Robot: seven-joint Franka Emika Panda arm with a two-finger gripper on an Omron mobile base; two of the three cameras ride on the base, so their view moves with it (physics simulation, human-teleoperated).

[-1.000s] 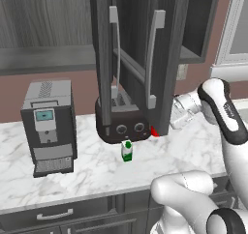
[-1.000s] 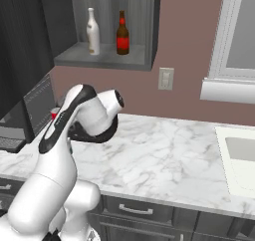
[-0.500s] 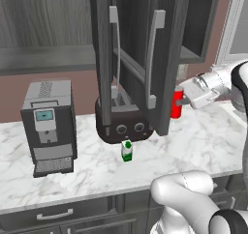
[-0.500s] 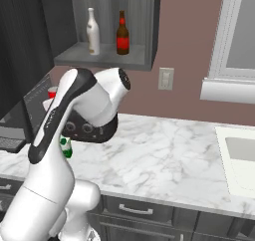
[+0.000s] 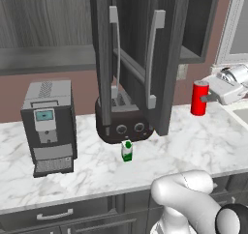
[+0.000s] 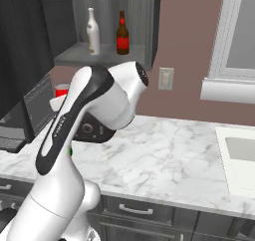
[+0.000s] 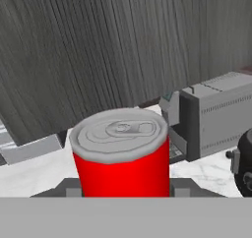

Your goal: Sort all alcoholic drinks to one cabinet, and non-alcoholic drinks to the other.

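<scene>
My gripper (image 5: pixel 200 99) is shut on the small red can (image 5: pixel 199 97) and holds it in the air above the counter, right of the open cabinet doors (image 5: pixel 160 59). The hand view has the red can (image 7: pixel 120 153) upright between the fingertips. A short green-and-white carton (image 5: pixel 127 151) stands on the marble counter in front of the toaster. In the right base view, the pale tan bottle (image 6: pixel 92 32) and the dark beer bottle (image 6: pixel 122 33) stand side by side on the open cabinet's shelf (image 6: pixel 99 53), and the red can (image 6: pixel 62 90) peeks out behind my arm.
A dark toaster (image 5: pixel 121 124) sits under the open doors, and a grey coffee machine (image 5: pixel 48 126) stands at the left. A sink (image 6: pixel 239 155) lies at the counter's right end below a window. A wall outlet (image 6: pixel 166 78) is on the brown wall.
The arm has lifted the red can off the counter beside the toaster and carried it up and to the right. The bottles have not moved.
</scene>
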